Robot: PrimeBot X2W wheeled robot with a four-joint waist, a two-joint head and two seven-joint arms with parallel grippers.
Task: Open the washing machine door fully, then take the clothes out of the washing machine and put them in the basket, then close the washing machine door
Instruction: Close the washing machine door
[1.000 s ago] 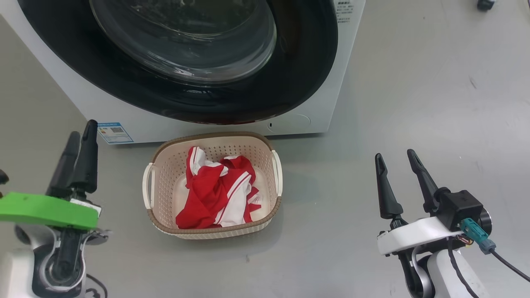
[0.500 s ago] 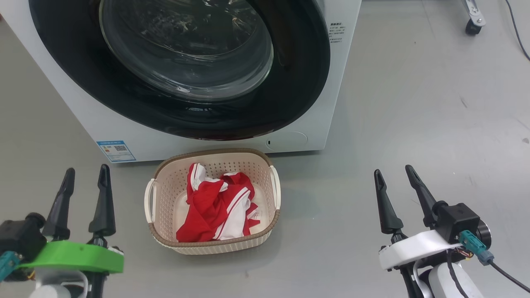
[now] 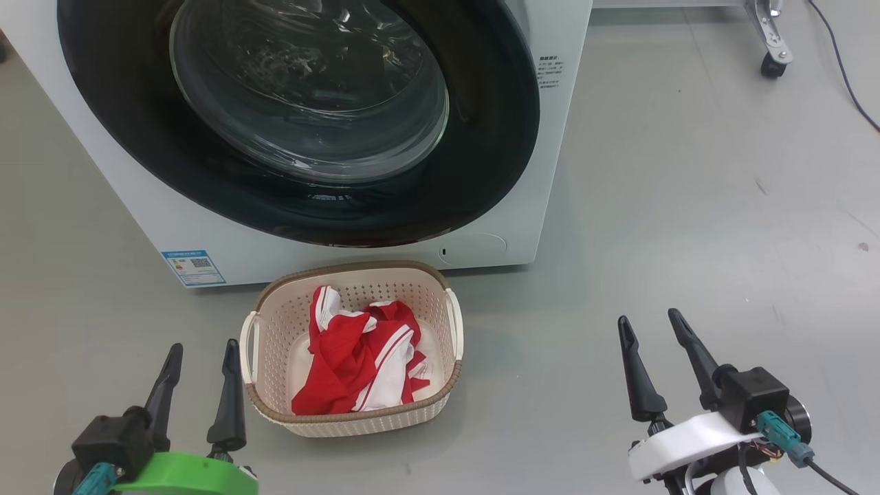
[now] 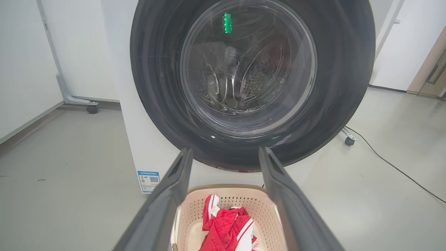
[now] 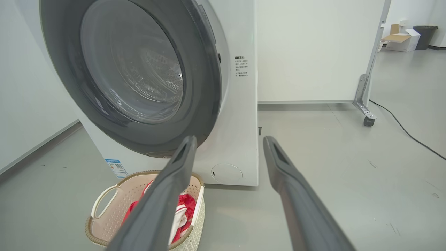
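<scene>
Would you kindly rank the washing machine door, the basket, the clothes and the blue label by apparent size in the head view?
1. washing machine door, largest by far, though partly cut off by the frame.
2. basket.
3. clothes, lying inside the basket.
4. blue label, clearly smallest.

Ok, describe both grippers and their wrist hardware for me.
Left gripper: two long, dark, tapered fingers on a bright green mount, with a black block and a teal plug. Right gripper: matching fingers on a white mount, with a black box, a teal connector and a black cable.
</scene>
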